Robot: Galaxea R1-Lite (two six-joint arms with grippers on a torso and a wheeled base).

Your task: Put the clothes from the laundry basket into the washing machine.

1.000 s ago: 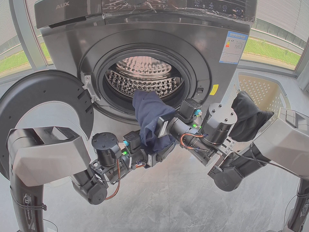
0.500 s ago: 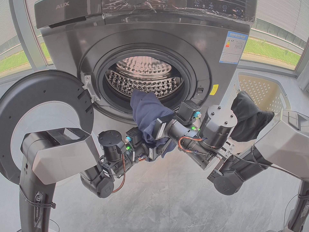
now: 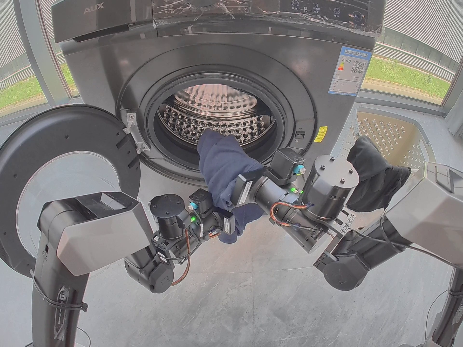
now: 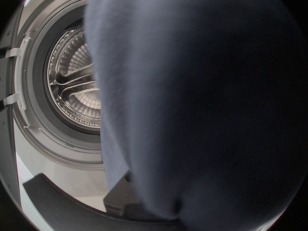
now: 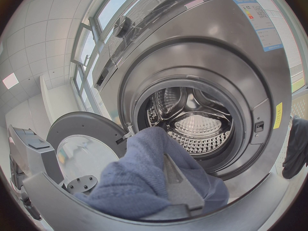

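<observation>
A navy blue garment hangs in front of the washing machine's open drum, its top at the lower rim of the opening. My right gripper is shut on its middle. In the right wrist view the cloth lies bunched against one finger. My left gripper holds the garment's lower end from below. The cloth hangs close before the left wrist camera, beside the drum. A black garment hangs over the beige laundry basket at the right.
The round machine door stands swung open at the left, close to my left arm. Grey floor lies free below both arms. Windows flank the machine on both sides.
The right arm has held the navy garment nearly still, and the left gripper, open before, has nearly closed on it. The left arm has moved right and forward, and the cloth's lower end now bunches over the left gripper.
</observation>
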